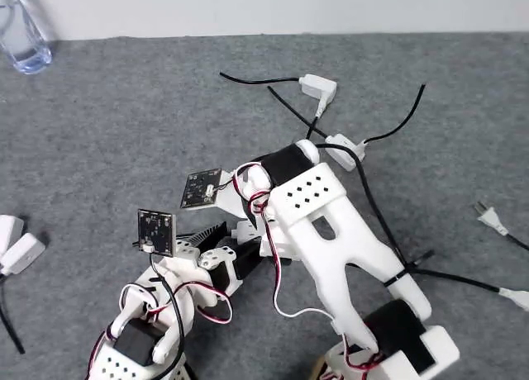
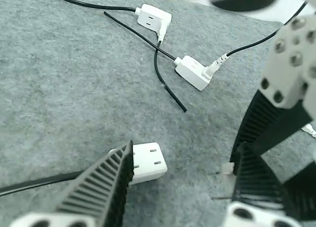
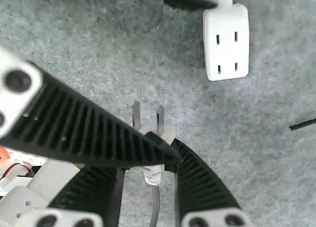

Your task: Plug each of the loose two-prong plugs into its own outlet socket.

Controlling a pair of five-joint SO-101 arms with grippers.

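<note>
Right wrist view, right claw [image 3: 161, 155] gripping half-hidden plug [image 3: 165, 134], left claw [image 2: 182, 155] spread wide

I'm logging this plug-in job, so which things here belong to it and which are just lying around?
Job:
two-prong plug, held in the right gripper
outlet socket in front of it
second socket farther off
loose plug off to the right

Lying about:
clear container in the far left corner

Grey felt mat [image 1: 99, 132], white wall [image 1: 248, 8]
</note>
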